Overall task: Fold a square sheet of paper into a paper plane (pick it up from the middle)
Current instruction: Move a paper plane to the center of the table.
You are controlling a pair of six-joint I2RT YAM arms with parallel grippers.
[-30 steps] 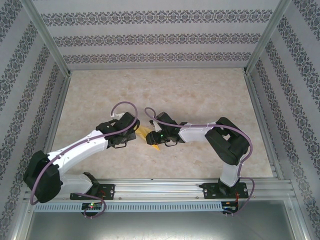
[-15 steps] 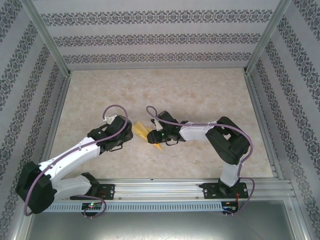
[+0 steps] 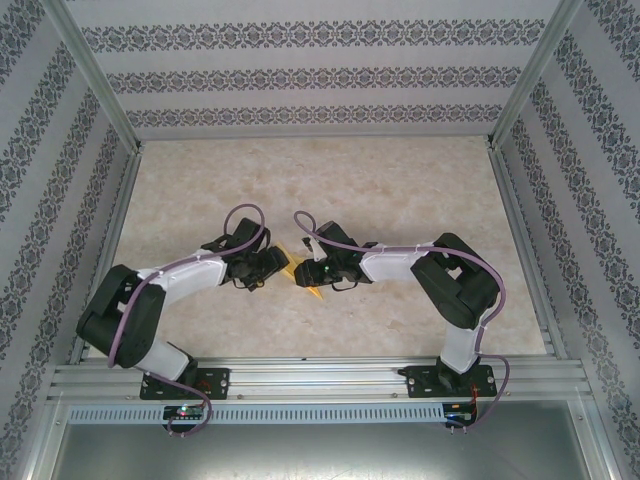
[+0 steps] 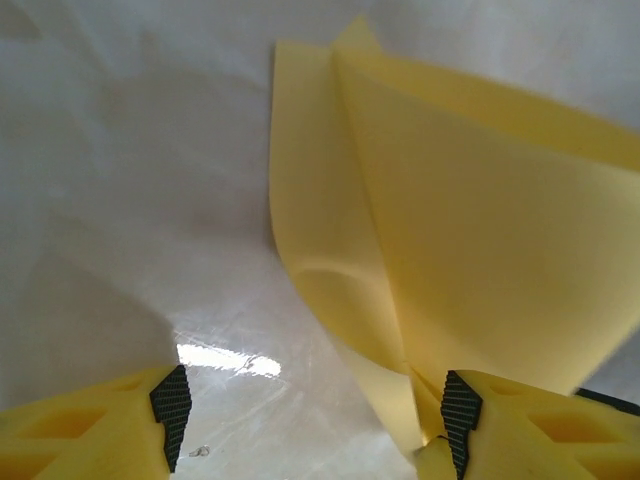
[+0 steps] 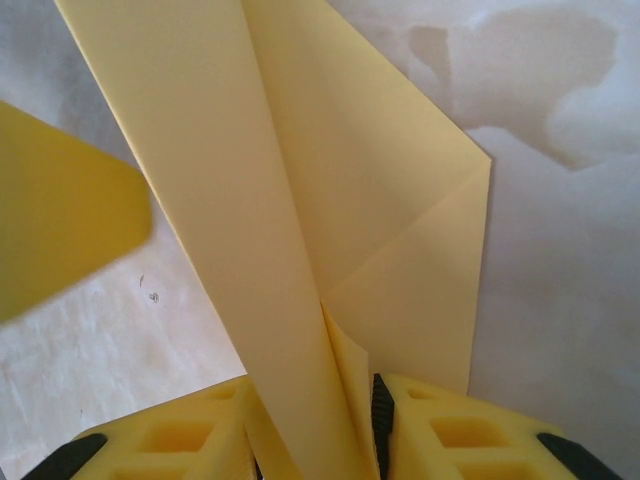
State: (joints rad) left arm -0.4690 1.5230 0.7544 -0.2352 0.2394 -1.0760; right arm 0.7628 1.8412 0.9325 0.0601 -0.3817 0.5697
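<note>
Yellow paper plane point(image 5: 300, 200) sits between the right gripper's part-open fingers, left gripper point(image 4: 315, 410) spread just beside.

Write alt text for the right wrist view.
The right gripper stands part open around a partly folded yellow paper plane, its creased flaps fanning upward from the yellow fingers. Another blurred yellow finger juts in at left, above a pale marbled table.

You're in a lab-style robot test cell here, not anybody's home. Your left arm point(image 3: 175, 272) and right arm point(image 3: 400, 262) are bolted to an aluminium rail point(image 3: 320, 372) at the near edge of a marble-look surface point(image 3: 400, 180). Wallpaper-patterned panels point(image 3: 320, 75) on aluminium posts point(image 3: 93, 75) box it in, and purple cables point(image 3: 243, 212) loop off both arms.
</note>
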